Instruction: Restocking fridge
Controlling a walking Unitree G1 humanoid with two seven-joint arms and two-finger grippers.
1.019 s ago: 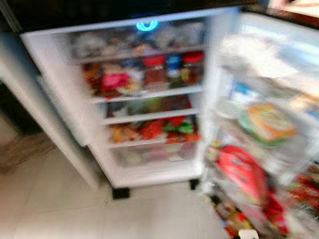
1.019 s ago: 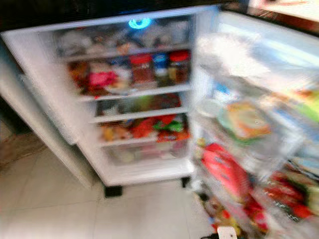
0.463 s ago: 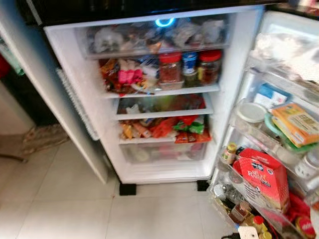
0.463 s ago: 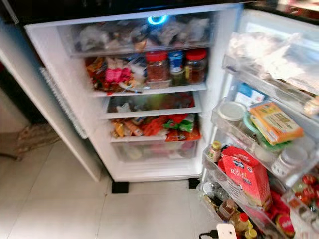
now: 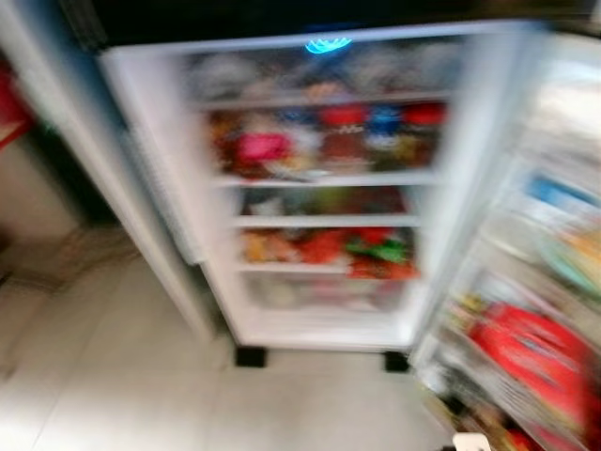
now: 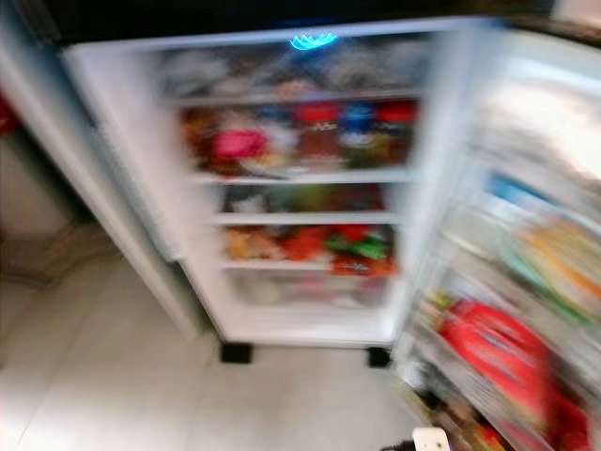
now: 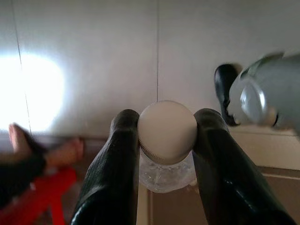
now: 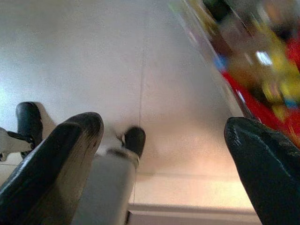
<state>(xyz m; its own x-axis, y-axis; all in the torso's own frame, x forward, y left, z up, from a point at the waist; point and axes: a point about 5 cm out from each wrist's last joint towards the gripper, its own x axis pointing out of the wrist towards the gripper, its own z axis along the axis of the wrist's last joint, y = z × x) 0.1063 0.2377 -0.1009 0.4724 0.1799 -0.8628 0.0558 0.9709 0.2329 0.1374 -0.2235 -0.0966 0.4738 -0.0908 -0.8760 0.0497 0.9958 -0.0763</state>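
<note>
Two fingers of your left gripper (image 7: 166,136) clamp the white-capped bottle (image 7: 167,140), right gripper (image 8: 164,140) spread empty; steady yourself before approaching the fridge (image 5: 319,188).

Heavy motion blur, blue-lit fridge (image 5: 319,188) interior bright, floor glare (image 7: 33,89) at left wrist

Pale square floor tiles (image 5: 113,395) with thin grout lines cover the room, and the head views are blurred. A patterned mat (image 6: 47,258) lies on the floor by a dark wall area (image 5: 70,178) on the left. In the left wrist view a bright glare patch (image 7: 35,89) lies on the tiles, beside a red object (image 7: 42,197).
</note>
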